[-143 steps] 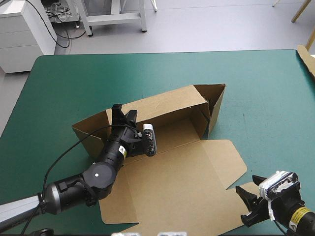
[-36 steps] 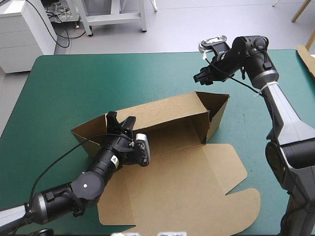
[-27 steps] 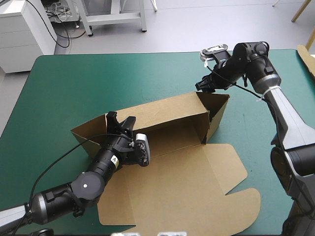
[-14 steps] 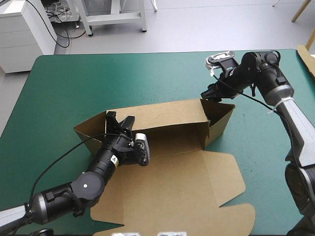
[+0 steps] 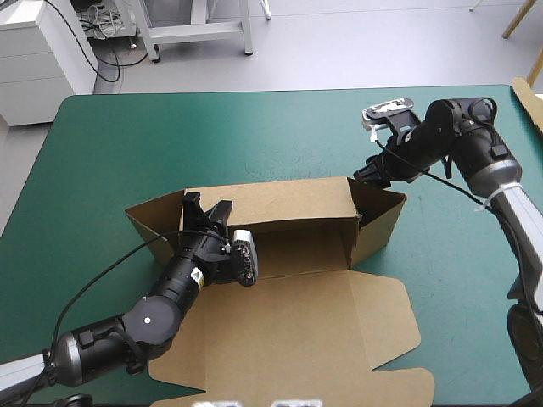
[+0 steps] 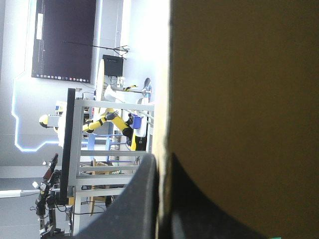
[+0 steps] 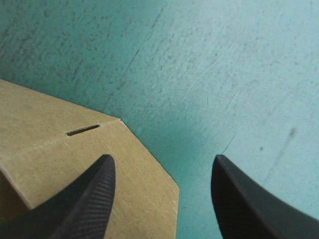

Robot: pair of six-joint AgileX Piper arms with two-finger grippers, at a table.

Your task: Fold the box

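The brown box lies mid-table, its long back wall raised and a right end flap standing. Its lid lies flat toward the near edge. My left gripper is shut on the back wall near its left end. In the left wrist view the board runs between the black fingers. My right gripper is open at the box's far right corner. In the right wrist view one finger hangs over a slotted flap and the other over the teal-green cover.
Another piece of brown board pokes in at the table's far right edge. The lid's front reaches close to the table's near edge. Teal-green cover stretches behind and left of the box.
The right arm came from the near right corner to the box's far right corner. That end has swung toward the near edge, so the back wall now runs square to the table. The left gripper kept its hold.
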